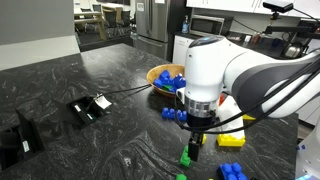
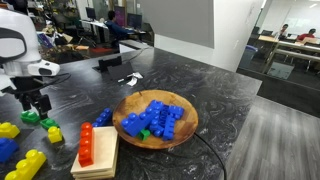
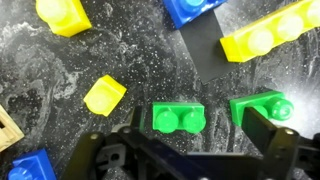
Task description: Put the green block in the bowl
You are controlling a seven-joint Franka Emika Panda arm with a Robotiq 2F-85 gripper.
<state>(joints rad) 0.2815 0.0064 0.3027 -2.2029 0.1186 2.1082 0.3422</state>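
Note:
The green block (image 3: pixel 178 119) is a two-stud brick lying flat on the dark marbled counter. It sits between my gripper's (image 3: pixel 195 140) spread fingers in the wrist view. The gripper is open and empty, low over the block (image 1: pixel 186 157) in both exterior views (image 2: pixel 30 118). A second green piece (image 3: pixel 262 107) lies beside the right finger, partly hidden by it. The round tan bowl (image 1: pixel 153 74) stands farther off on the counter. It holds several blue bricks and a small green bit (image 2: pixel 145 133) and shows in both exterior views (image 2: pixel 186 130).
Yellow bricks (image 3: pixel 104 95) and blue bricks (image 3: pixel 196 9) lie close around the green block. More yellow bricks (image 1: pixel 232 140) lie by the arm. A square wooden tray (image 2: pixel 100 160) carries a red brick (image 2: pixel 87 145). Black objects (image 1: pixel 90 106) with a cable lie on the counter.

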